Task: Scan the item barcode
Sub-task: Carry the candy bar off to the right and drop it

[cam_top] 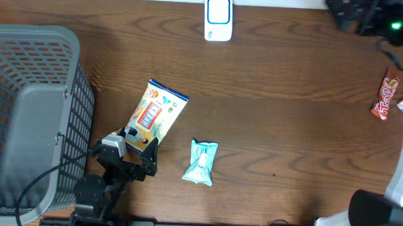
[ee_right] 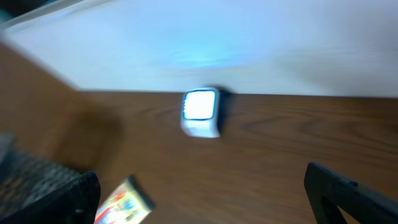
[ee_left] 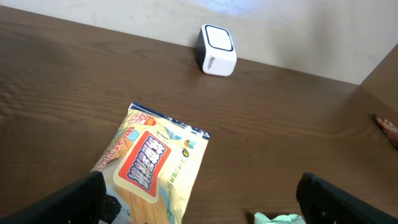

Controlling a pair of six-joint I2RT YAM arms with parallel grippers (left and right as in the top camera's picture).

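The left end effector stands wide open, its dark fingers apart at either side of the near end of the yellow printed snack bag, which lies flat on the dark wooden bench and sits closer to one finger; no grip is closed on it. Just beside the bag lies a small teal plastic packet. The right end effector is also spread wide and holds nothing; its view is blurred. At the far bench edge sits the white box-shaped scanner with a blue-lit face, well apart from the bag. A grey mesh basket stands at the left, and a red candy bar lies at the right.
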